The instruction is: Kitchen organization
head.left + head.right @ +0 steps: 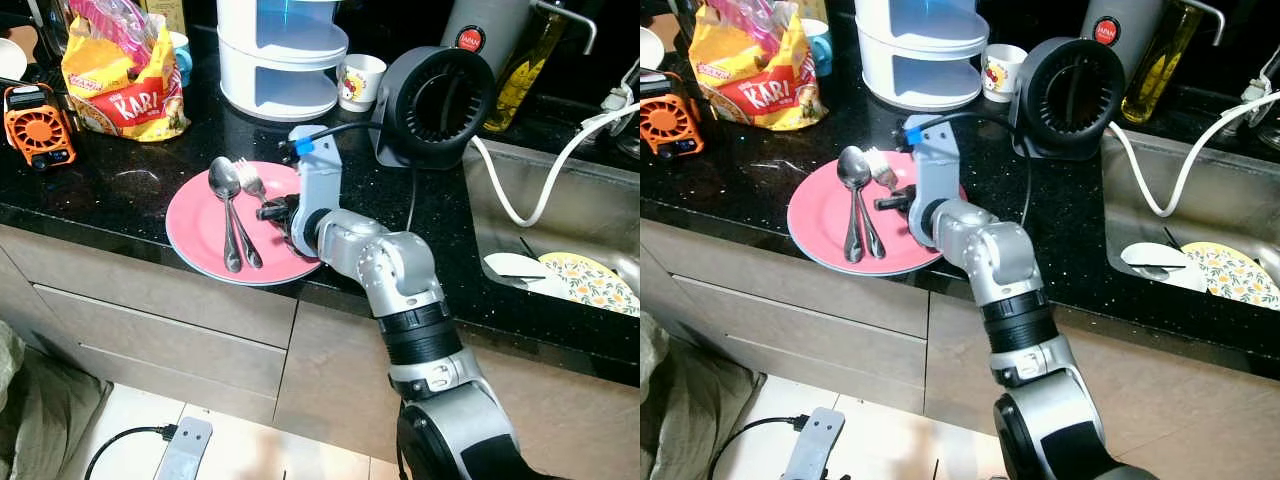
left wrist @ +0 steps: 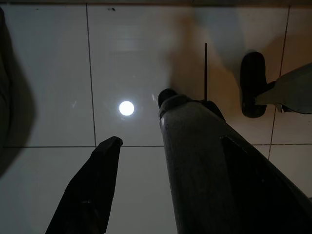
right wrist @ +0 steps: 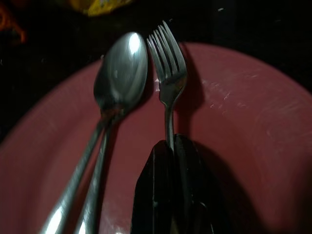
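A pink plate [image 1: 200, 225] sits at the front edge of the black counter. Two spoons [image 1: 228, 215] lie side by side on it, bowls toward the back. Beside them is a fork [image 3: 168, 68], its tines pointing at the plate's far rim. My right gripper [image 3: 171, 142] reaches over the plate from the right and is shut on the fork's handle. I cannot tell whether the fork rests on the plate or hangs just above it. My left gripper [image 2: 141, 119] hangs open over the tiled floor, holding nothing.
A black round fan [image 1: 440, 100], a white tiered container [image 1: 280, 55] and a small cup [image 1: 360, 80] stand behind the plate. A yellow snack bag [image 1: 125, 85] and an orange device [image 1: 40, 125] are at the left. The sink [image 1: 510, 180] at the right holds plates and a white hose.
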`<state>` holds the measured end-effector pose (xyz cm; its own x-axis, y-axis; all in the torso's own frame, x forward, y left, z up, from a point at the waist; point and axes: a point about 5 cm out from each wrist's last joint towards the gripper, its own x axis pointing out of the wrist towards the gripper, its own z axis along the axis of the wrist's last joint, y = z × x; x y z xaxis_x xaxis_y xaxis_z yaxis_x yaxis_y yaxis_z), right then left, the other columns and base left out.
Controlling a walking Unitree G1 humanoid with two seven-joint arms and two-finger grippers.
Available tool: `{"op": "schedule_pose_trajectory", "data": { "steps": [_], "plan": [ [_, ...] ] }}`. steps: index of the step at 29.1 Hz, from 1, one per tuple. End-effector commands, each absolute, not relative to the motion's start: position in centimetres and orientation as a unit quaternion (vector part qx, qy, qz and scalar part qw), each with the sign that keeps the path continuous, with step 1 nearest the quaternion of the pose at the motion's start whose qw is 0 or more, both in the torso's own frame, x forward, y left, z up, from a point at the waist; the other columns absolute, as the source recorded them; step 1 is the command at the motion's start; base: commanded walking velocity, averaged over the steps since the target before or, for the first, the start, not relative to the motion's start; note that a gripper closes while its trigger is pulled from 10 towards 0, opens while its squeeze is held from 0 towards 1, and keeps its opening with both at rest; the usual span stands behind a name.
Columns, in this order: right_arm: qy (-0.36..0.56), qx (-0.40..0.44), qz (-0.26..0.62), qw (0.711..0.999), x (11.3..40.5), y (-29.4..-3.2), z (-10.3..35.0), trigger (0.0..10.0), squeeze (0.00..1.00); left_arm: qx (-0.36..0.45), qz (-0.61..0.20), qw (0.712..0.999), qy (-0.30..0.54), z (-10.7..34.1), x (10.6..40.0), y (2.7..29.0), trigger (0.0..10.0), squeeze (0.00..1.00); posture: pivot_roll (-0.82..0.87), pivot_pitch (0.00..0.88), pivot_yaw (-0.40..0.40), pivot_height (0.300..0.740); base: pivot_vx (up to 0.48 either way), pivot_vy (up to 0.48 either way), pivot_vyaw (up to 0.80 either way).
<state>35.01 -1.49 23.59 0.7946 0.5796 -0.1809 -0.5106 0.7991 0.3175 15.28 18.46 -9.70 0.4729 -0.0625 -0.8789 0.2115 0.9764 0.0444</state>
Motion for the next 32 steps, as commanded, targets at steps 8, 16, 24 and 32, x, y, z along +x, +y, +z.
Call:
{"op": "schedule_pose_trajectory", "data": {
  "steps": [8,16,24,32],
  "plan": [
    [0.072,0.274,0.382,0.88,33.7,-0.7,26.3,0.0,0.0,0.061,-0.096,0.837,0.535,-10.5,13.5,17.5,10.0,0.0,0.09,0.087,-0.085,0.74,0.0,0.0,0.0],
    [0.039,0.276,0.418,0.865,33.0,-1.8,26.9,0.0,0.0,0.055,-0.085,0.845,0.525,-10.3,14.1,17.6,10.0,0.0,0.09,0.086,-0.092,0.74,0.0,0.0,0.0],
    [0.152,0.148,0.376,0.902,33.4,-2.9,22.9,2.0,0.0,0.057,-0.083,0.846,0.524,-10.1,14.5,17.9,10.0,0.0,0.1,0.075,-0.091,0.74,0.0,0.0,0.0],
    [0.16,0.065,0.362,0.916,33.2,-5.4,23.5,1.6,0.0,0.055,-0.089,0.845,0.524,-10.2,14.4,17.6,10.0,0.0,0.09,0.078,-0.089,0.74,0.0,0.0,0.0]
  ]
}}
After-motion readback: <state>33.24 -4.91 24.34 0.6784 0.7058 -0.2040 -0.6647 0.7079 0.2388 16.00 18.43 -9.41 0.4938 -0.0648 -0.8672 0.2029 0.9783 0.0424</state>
